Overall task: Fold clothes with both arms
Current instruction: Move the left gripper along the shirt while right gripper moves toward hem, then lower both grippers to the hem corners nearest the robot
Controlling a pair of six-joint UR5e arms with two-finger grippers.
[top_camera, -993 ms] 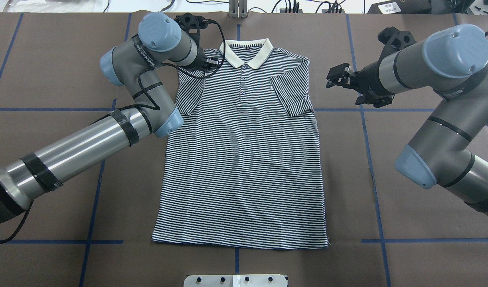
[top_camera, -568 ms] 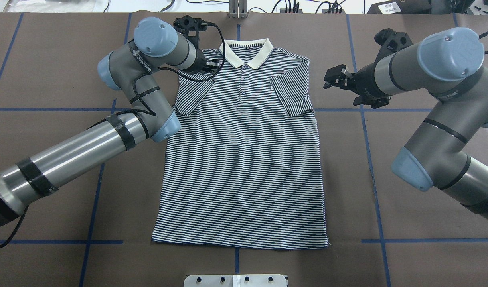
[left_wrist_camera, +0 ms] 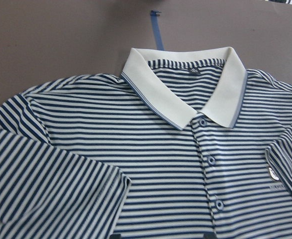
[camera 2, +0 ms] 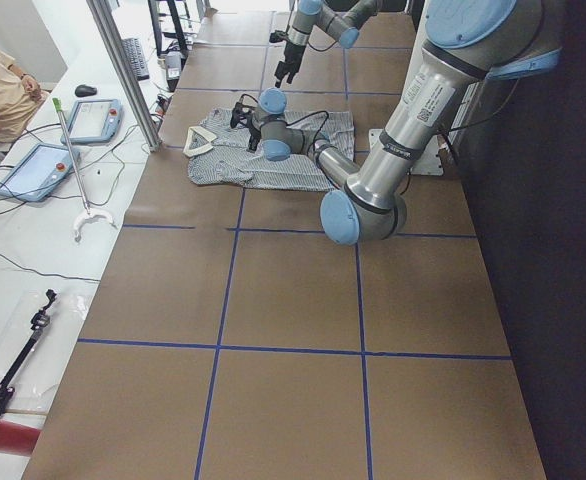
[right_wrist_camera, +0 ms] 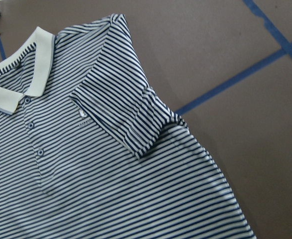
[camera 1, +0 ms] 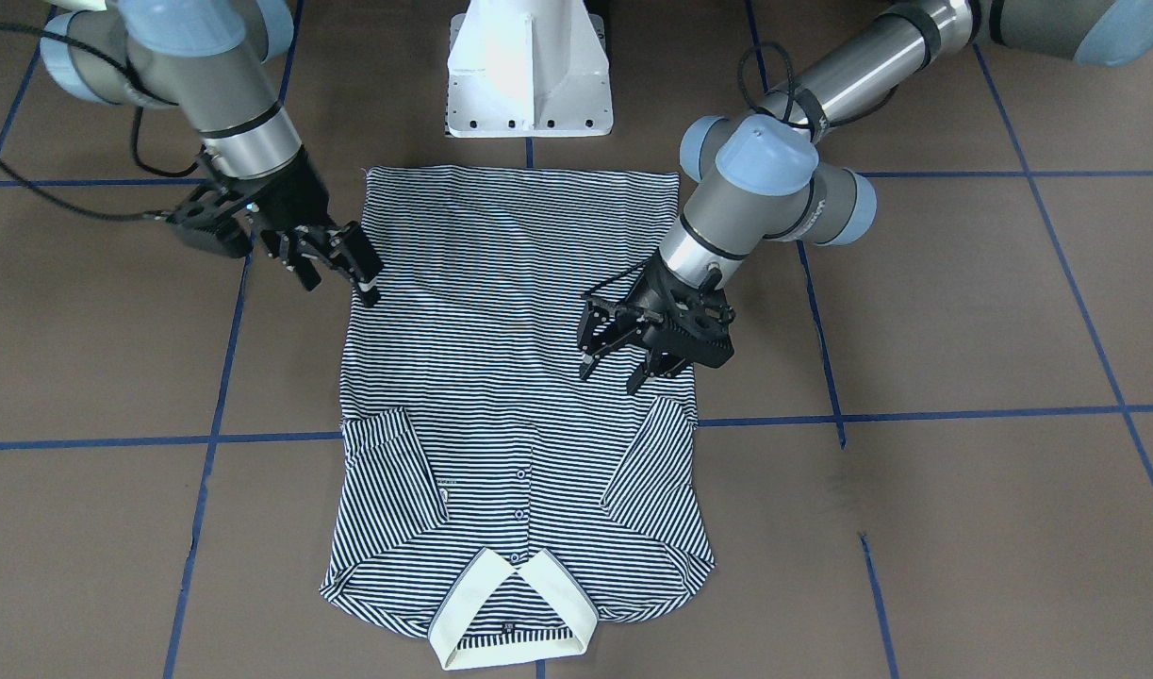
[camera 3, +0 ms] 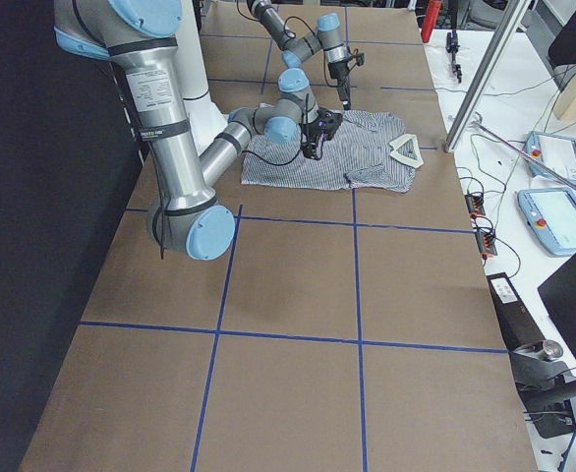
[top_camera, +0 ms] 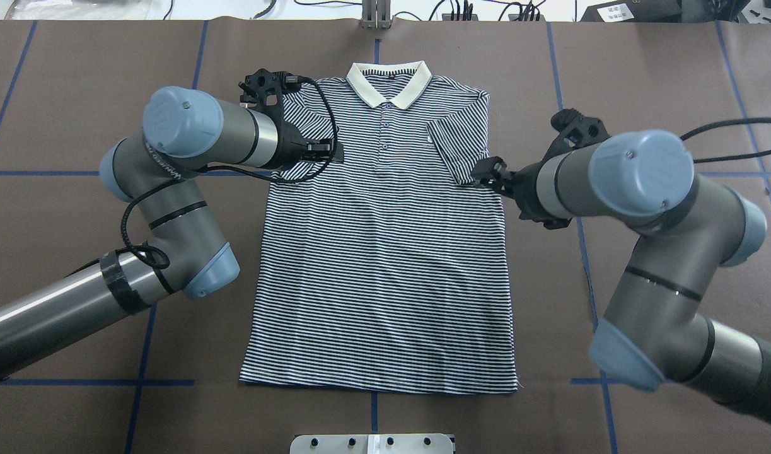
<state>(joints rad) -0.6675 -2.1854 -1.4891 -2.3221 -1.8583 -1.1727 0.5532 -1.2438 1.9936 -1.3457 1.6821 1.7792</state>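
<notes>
The polo shirt lies flat, face-up, mid-worktop, sleeves tucked inward to square it off, while the left end effector and right end effector hover released and empty at its sides, probably to pinch for folding.

polo shirt flat, collar far from white base, sleeves folded in | left gripper fingers apart over shirt | right gripper fingers apart at shirt's edge

No legible text, lettering on left arm blurred, chest patch wording too small to read
</notes>
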